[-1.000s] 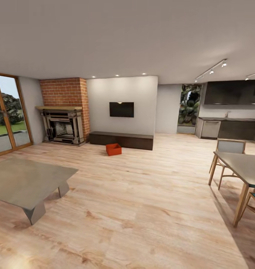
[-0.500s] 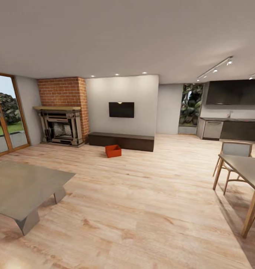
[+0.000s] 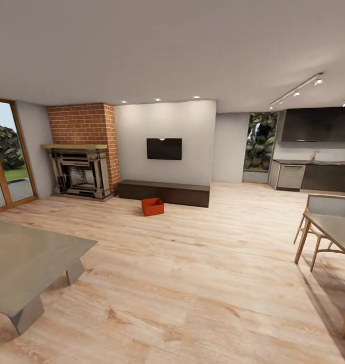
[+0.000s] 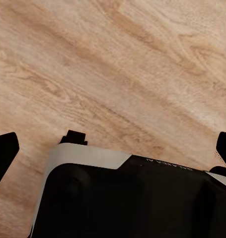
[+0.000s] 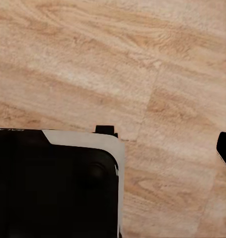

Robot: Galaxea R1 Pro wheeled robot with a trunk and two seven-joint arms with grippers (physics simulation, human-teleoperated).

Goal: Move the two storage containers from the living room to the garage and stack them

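Note:
One orange-red storage container (image 3: 153, 206) sits on the light wood floor of the living room, far ahead, just in front of the long dark low cabinet (image 3: 165, 193). It is empty as far as I can tell at this distance. In the left wrist view, my left gripper (image 4: 114, 151) is open over the planks, with a dark fingertip (image 4: 3, 153) at each side edge and nothing between them. One dark fingertip (image 5: 225, 148) of my right gripper stands far out at the edge of the right wrist view, with nothing in its grasp.
A grey low table (image 3: 26, 258) stands near left, and a dining table (image 3: 334, 227) with a chair (image 3: 327, 207) near right. A wide strip of wood floor runs between them. A brick fireplace (image 3: 81, 172), wall TV (image 3: 164, 148) and glass doors (image 3: 3, 172) lie ahead. My black-and-white base (image 4: 127, 198) lies below both wrists.
The whole head view has shifted, so the camera has moved forward. The low table and dining table have slid outward toward the picture's edges. The container has not moved on the floor.

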